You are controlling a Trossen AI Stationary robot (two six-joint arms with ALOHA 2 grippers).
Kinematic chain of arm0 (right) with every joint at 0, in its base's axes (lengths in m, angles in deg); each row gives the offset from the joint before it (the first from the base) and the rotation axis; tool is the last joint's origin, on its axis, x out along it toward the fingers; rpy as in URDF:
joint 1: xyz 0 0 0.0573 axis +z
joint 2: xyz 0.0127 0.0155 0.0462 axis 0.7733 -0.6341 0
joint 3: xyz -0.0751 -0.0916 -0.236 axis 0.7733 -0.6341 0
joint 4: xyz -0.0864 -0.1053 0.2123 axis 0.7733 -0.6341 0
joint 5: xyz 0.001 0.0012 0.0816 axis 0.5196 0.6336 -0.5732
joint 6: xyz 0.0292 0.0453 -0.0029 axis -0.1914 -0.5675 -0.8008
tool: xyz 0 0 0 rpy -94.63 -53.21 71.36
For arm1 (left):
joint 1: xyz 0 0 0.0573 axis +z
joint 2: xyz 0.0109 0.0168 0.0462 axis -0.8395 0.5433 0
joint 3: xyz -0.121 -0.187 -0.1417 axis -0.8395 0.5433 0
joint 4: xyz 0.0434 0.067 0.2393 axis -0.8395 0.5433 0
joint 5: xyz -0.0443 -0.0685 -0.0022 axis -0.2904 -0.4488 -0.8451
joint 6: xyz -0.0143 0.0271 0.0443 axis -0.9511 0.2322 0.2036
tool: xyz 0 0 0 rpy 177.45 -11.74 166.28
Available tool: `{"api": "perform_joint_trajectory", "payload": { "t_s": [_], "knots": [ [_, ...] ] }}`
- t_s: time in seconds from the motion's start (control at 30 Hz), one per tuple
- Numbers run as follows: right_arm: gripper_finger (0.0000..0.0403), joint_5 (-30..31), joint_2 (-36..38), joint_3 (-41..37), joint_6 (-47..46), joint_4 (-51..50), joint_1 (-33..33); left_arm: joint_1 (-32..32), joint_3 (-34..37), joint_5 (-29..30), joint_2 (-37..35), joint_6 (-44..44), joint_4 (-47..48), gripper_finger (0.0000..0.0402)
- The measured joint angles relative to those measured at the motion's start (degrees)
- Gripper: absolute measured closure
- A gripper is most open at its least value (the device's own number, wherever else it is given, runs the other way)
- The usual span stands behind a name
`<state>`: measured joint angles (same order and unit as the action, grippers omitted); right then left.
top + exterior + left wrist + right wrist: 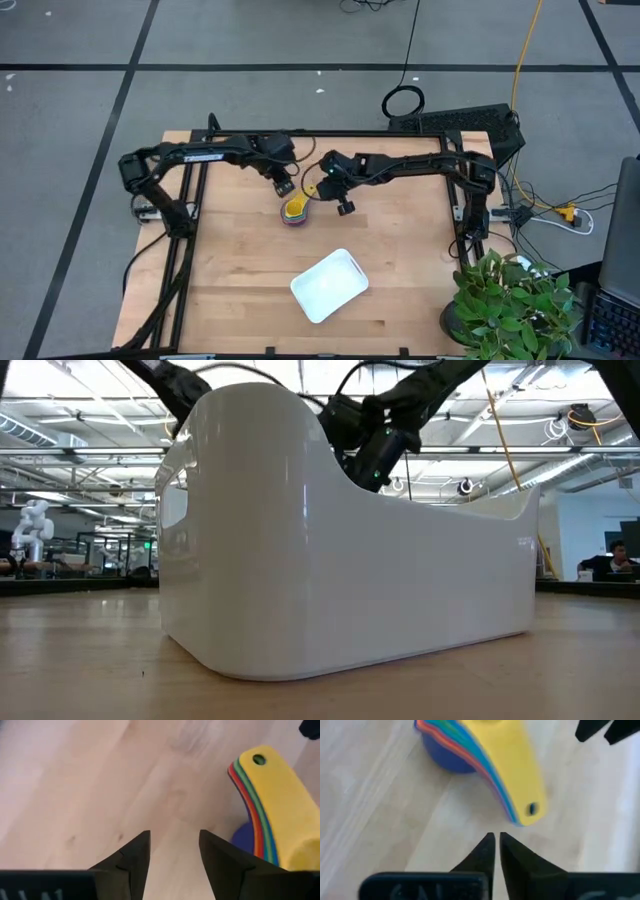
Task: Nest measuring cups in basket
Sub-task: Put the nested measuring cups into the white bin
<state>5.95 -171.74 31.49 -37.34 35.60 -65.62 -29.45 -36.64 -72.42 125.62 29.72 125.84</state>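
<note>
Stack of nested round plastic measuring cups [295, 210]: yellow on top, red, orange, green, blue edges fanned below, navy bowl at base; smooth flat handles, hole near tip. Stands on pale wood-grain table [240, 290], apart from basket, between both grippers. Handles point toward table's far edge.

Shallow white glossy plastic basket with rounded corners [329, 285]: nearer front edge, long axis diagonal.

Left gripper [284, 186]: beside stack, fingers parted, holding nothing.

Right gripper [344, 207]: beside stack, fingers almost together, holding nothing.
</note>
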Motion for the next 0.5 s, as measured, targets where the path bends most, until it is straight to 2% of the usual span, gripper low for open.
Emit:
{"api": "perform_joint_trajectory", "payload": {
  "t_s": [0.27,0.4,0.5],
  "knots": [
    [0.0307,-0.43,6.0,0.24,2.09,2.0,-3.12,-2.12,0.0,0.92,-9.55,-1.44,1.84,0.0231],
    [0.0242,-7.11,6.82,5.45,-0.44,-4.37,-5.76,-4.38,-0.01,2.0,-14.35,-2.28,1.46,0.0231],
    [0.0193,-8.37,5.07,10.97,-0.66,-8.57,-6.49,-5.87,-0.02,3.94,-17.78,-3.31,1.67,0.0231]
  ]
}}
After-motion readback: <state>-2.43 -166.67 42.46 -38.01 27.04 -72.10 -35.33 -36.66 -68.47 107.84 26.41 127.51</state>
